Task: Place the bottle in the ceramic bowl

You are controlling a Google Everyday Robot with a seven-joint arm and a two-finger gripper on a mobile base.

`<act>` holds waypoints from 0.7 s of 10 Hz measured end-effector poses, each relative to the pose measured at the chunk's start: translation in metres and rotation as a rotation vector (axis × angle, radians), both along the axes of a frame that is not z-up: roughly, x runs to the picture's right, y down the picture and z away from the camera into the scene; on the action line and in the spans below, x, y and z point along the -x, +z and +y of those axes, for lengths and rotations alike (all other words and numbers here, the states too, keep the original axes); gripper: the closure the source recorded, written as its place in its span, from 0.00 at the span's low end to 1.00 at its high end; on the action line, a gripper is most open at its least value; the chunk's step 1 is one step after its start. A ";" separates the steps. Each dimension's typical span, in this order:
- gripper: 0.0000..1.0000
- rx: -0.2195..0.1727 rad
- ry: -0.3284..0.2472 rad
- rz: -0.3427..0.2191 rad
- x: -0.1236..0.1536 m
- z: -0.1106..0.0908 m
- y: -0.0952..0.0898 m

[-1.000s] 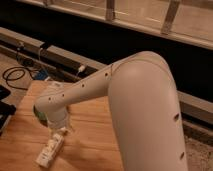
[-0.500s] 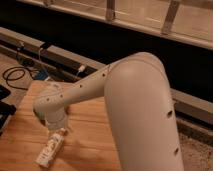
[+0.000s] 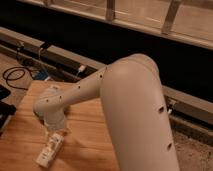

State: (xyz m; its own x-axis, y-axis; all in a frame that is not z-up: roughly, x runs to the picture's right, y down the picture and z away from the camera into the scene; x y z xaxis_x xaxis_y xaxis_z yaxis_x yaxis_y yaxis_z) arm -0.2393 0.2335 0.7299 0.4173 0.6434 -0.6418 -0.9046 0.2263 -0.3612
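Observation:
A small whitish bottle point(image 3: 50, 150) with a pale label lies slanted on the wooden table point(image 3: 85, 145), near its front left. My gripper point(image 3: 54, 131) is directly above the bottle's upper end, at the end of the big white arm point(image 3: 130, 100) that fills the middle and right of the camera view. Whether the gripper touches the bottle cannot be made out. The ceramic bowl is out of view.
A dark object point(image 3: 4, 111) sits at the table's left edge. Black cables point(image 3: 15, 75) lie on the floor beyond the table's far left corner. A long metal rail point(image 3: 60, 55) and dark wall run behind. The table's right part is hidden by the arm.
The arm's elbow has hardly moved. The gripper and the bottle have stayed almost where they were.

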 end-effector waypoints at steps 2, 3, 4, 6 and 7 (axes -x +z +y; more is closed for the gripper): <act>0.35 0.016 0.013 -0.004 0.003 0.006 0.009; 0.35 0.023 0.016 -0.013 0.007 0.009 0.013; 0.35 0.029 0.020 -0.022 0.011 0.012 0.015; 0.35 0.049 0.041 -0.038 0.018 0.018 0.024; 0.35 0.058 0.047 -0.044 0.021 0.021 0.028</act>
State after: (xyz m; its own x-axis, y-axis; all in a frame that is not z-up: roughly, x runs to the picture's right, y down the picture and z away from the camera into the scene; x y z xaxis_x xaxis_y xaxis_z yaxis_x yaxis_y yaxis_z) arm -0.2603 0.2541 0.7575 0.4161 0.6250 -0.6605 -0.8968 0.1616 -0.4119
